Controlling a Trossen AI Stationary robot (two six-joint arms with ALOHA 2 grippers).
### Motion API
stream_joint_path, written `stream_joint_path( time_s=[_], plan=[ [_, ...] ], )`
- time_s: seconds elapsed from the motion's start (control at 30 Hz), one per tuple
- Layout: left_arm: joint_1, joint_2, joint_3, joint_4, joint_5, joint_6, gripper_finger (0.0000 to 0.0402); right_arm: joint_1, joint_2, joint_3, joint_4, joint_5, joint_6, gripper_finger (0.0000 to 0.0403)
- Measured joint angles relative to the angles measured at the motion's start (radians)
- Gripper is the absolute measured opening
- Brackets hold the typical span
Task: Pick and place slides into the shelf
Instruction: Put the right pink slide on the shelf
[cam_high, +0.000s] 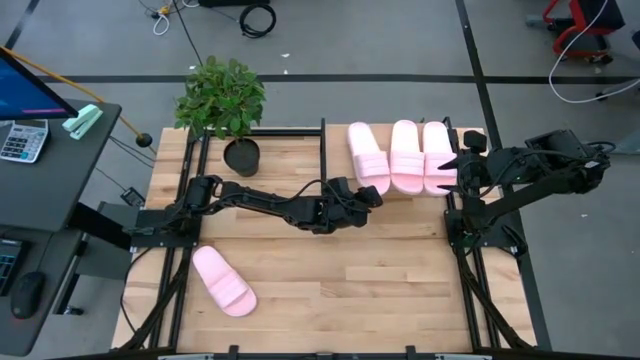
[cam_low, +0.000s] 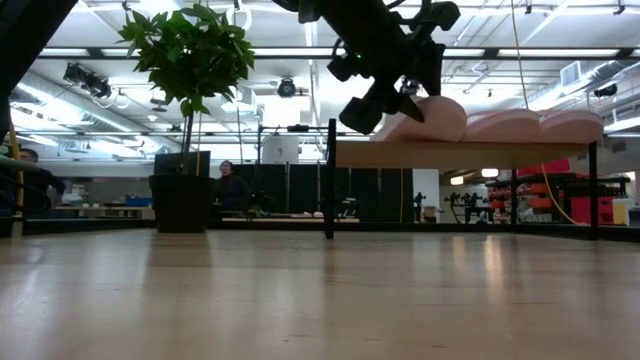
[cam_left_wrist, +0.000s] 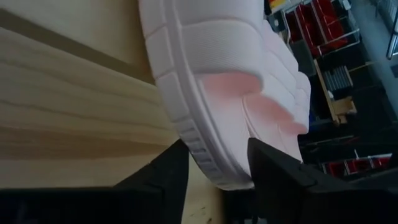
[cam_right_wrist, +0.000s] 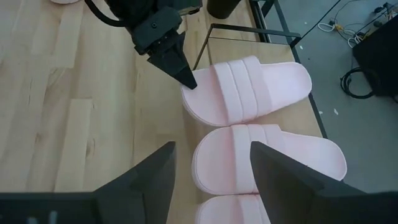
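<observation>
**Three slides up on the shelf, one left on the table**

The shelf top is mostly covered, so only its frame and a bare strip of wood show. The left gripper sits at the toe of the nearest slide on the shelf, fingers spread either side of the sole edge, not clearly clamping it. Two more slides lie right beside that one. The right gripper hovers spread open by the shelf's far end. The fourth slide lies on the table, well away from the shelf.

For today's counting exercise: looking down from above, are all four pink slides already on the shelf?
No: three slides lie on the shelf, while a fourth slide lies on the table.
</observation>
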Motion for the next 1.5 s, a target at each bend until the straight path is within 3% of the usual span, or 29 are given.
stream_joint_path(
  time_s=[0.3,1.1,1.5],
  plan=[
    [0.0,0.0,0.0,-0.002,0.063,0.037,0.019,0.0,0.0,0.0,0.0,0.0,0.0,0.0213],
    [0.009,0.001,0.0,-0.04,0.069,0.034,0.0125,0.0,0.0,0.0,0.0,0.0,0.019,0.0213],
    [0.015,-0.047,0.0,-0.086,0.03,0.103,0.0125,0.0,0.0,0.0,0.0,0.0,0.019,0.0213]
  ],
)
